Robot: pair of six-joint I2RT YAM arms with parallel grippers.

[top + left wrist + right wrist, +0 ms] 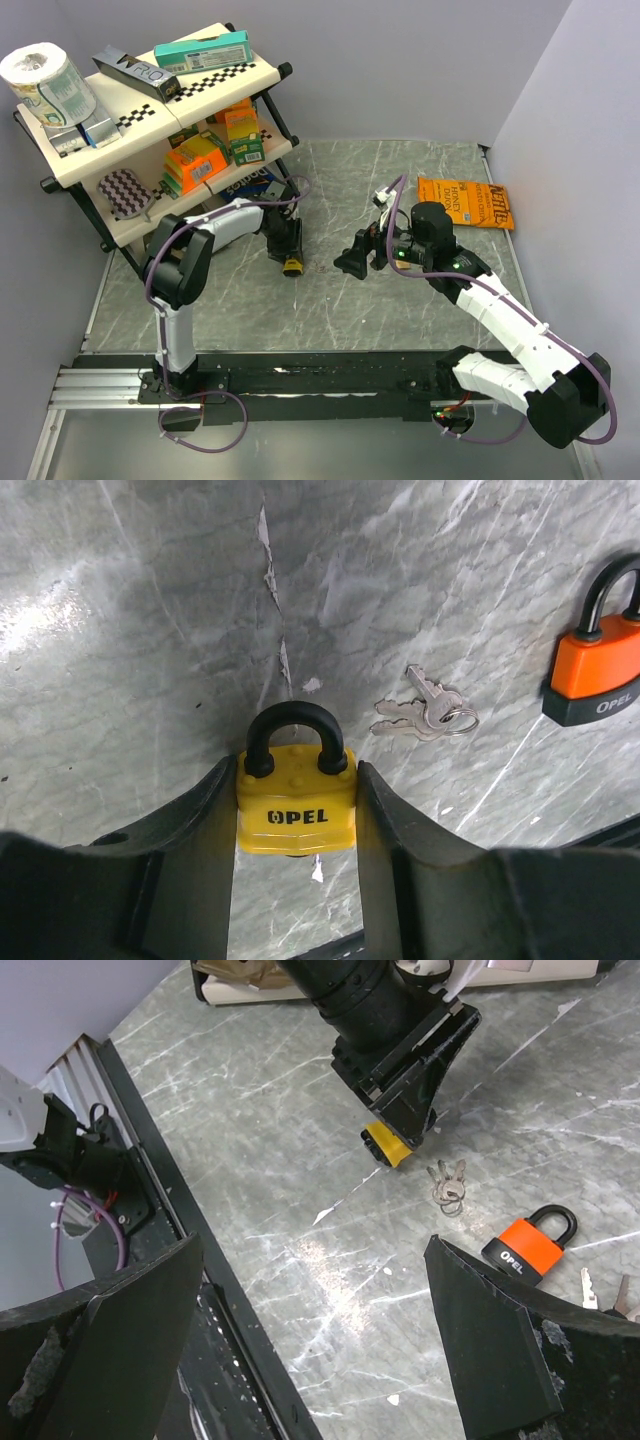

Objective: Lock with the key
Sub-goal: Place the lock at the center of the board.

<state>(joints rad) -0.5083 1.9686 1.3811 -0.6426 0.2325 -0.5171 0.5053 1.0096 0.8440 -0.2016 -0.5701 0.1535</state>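
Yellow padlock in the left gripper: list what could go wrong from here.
1. The key ring lies flat on the table; the open right gripper may push it instead of pinching it.
2. Other keys lie by the orange padlock; the wrong one could get picked.
3. The left gripper holds the yellow padlock only by its sides; key pressure might twist it.

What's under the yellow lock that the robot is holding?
Only the grey marble table shows under the yellow padlock. The left gripper squeezes its sides, and its body hides whether it rests on the table.
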